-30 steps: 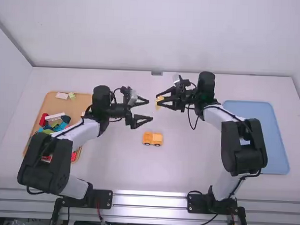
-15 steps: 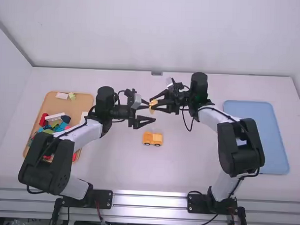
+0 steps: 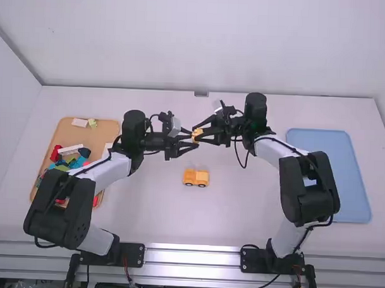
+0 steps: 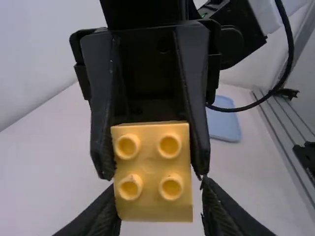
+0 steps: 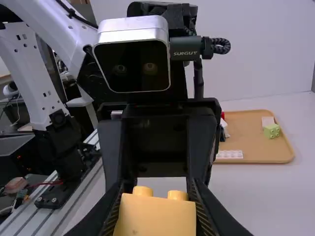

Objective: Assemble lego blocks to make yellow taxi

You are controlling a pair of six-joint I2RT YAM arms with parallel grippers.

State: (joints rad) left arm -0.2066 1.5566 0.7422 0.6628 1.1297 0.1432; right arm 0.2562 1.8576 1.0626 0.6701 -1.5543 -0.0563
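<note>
A yellow block (image 3: 197, 134) is up beyond the yellow wheeled base (image 3: 196, 177), which rests mid-table. From the right side my right gripper (image 3: 200, 133) is shut on this block; in the right wrist view the block (image 5: 155, 216) sits between the fingers of my right gripper (image 5: 156, 206). My left gripper (image 3: 192, 139) faces it from the left, its fingers either side of the block. In the left wrist view the block (image 4: 153, 201) turns its several studs toward my left gripper (image 4: 160, 209), which is open with a narrow gap at one finger.
The orange tray (image 3: 109, 131) at the left holds several coloured blocks, with a pale green block (image 3: 92, 123) and a white one at its far end. A blue tray (image 3: 331, 168) lies at the right, beside the right arm.
My right gripper has carried the block leftward to my left gripper. The left arm has shifted slightly right, and its fingers have drawn closer together around the block. The wheeled base has stayed put.
</note>
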